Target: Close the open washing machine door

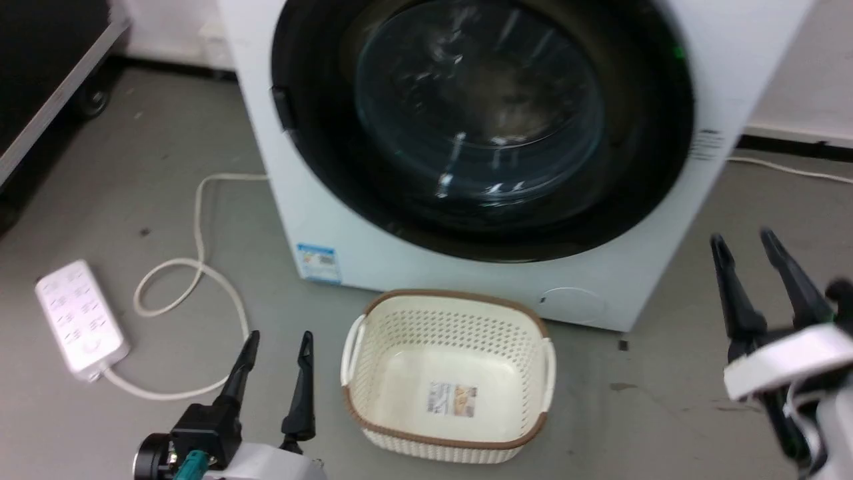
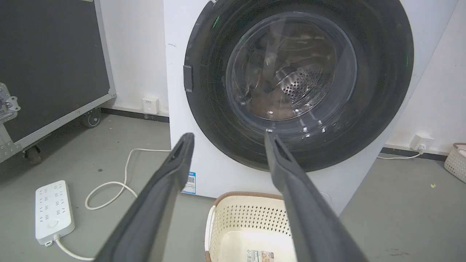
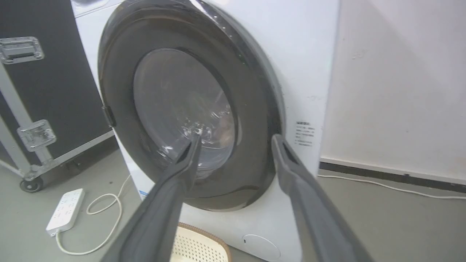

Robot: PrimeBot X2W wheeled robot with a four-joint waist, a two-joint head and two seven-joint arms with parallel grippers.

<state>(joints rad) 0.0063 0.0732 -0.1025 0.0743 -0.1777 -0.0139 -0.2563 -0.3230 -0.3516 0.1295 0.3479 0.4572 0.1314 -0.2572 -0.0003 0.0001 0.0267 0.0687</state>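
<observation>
The round door (image 1: 480, 120), a wide glossy black rim around a bulging clear glass bowl, sits flat against the front of the white washer (image 1: 373, 233), with a small dark tab on its left edge. Through the glass the perforated steel drum shows dimly behind streaks of reflected light. The door's top is cut off in the head view, which is slightly blurred. The left tool (image 1: 278, 340) and right tool (image 1: 741, 239) hang in front of the machine, well apart from the door, each with its long dark fingers spread and nothing between them. A cream perforated plastic basket (image 1: 453, 295) with a brown rim stands on the grey floor (image 1: 666, 400) just beside the washer's foot. A white power strip (image 1: 80, 320) trails a looping cord (image 1: 200, 220). A black wheeled case (image 2: 51, 62) with metal edging stands at the left, partly out of frame.
</observation>
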